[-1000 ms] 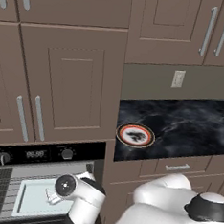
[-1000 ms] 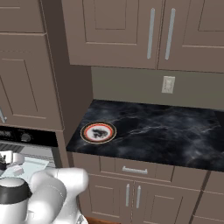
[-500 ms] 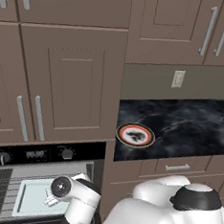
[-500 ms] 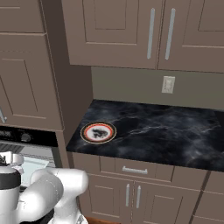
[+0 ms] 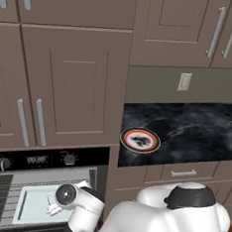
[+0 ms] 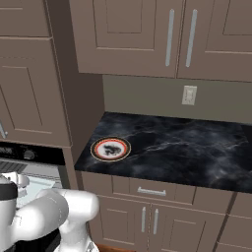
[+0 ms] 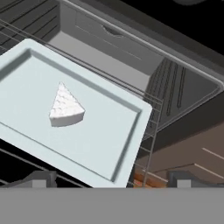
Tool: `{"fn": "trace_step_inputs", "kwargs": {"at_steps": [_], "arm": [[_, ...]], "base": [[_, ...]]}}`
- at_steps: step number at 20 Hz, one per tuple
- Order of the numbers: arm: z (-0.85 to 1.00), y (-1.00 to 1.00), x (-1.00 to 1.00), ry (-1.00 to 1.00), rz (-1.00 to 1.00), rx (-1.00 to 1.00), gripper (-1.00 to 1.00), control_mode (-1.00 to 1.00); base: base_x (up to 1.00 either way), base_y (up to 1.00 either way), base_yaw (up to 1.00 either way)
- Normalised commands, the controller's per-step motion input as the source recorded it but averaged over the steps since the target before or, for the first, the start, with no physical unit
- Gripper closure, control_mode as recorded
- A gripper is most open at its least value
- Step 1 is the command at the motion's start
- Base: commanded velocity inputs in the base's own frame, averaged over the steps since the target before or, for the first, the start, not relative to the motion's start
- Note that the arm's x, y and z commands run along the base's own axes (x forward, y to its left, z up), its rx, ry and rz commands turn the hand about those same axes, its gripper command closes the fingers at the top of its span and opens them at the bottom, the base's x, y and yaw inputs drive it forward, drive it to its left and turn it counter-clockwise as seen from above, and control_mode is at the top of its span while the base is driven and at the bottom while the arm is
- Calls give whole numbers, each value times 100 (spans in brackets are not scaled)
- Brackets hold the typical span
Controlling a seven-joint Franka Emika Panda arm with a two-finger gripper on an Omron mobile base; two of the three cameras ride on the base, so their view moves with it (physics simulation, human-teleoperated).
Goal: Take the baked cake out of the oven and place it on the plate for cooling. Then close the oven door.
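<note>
Gripper (image 7: 109, 178) spread wide, empty, hovering over the oven (image 7: 144, 57) rack. Likely trouble: closing off-centre on the baked cake (image 7: 65, 108), shoving it across the pale tray (image 7: 109, 140) or crushing it. Cake near tray's middle, tip pointing deeper into the oven, long axis tip-to-rounded-edge. Plate (image 5: 140, 139) well apart on counter (image 5: 196, 130).
</note>
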Motion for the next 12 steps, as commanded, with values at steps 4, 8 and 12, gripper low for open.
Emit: {"fn": "trace_step_inputs", "kwargs": {"at_steps": [4, 8, 12], "arm": [[-10, 0, 20, 0, 5, 0, -100, -100], [-6, 3, 20, 0, 3, 0, -100, -100], [-11, 20, 13, 1, 0, 0, -100, -100]], "base": [[0, 0, 0], [0, 0, 0], [0, 0, 0]]}}
